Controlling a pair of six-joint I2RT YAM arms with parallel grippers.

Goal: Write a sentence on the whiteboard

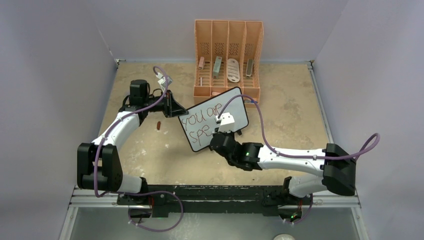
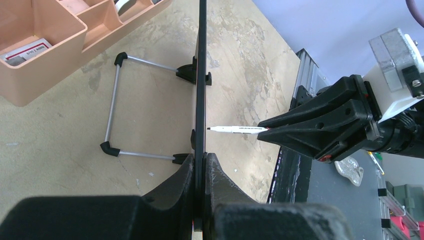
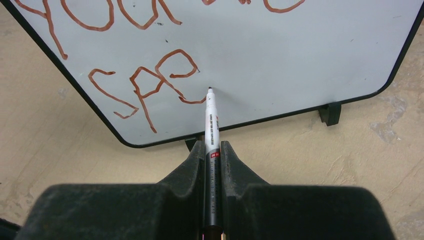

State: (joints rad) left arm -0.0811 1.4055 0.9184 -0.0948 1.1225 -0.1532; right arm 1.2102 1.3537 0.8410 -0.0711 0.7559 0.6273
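Sentence (image 1: pixel 202 114) shows "you are spe" before right pincer (image 3: pixel 212 150), gripping marker (image 3: pixel 212 120), blocks view; left pincer (image 2: pixel 201 160) clamps whiteboard (image 3: pixel 280 60).

Both arms share one build: glossy white shells on the long links, as on the left arm (image 1: pixel 119 129) and the right arm (image 1: pixel 287 158), joined by boxy matte-black joint housings. A lilac cable (image 1: pixel 364 149) loops loosely along each arm to a small white camera block (image 1: pixel 226 119) at the wrist. A green light (image 1: pixel 246 148) glows on the right arm. The right gripper (image 2: pixel 265 129) has wedge-shaped black fingers (image 2: pixel 320 120) with small round holes, what may be red trim underneath, and a grey metal block (image 2: pixel 395 50) bearing a dark screw (image 2: pixel 413 75). The left gripper (image 2: pixel 202 159) is grainy black plastic.
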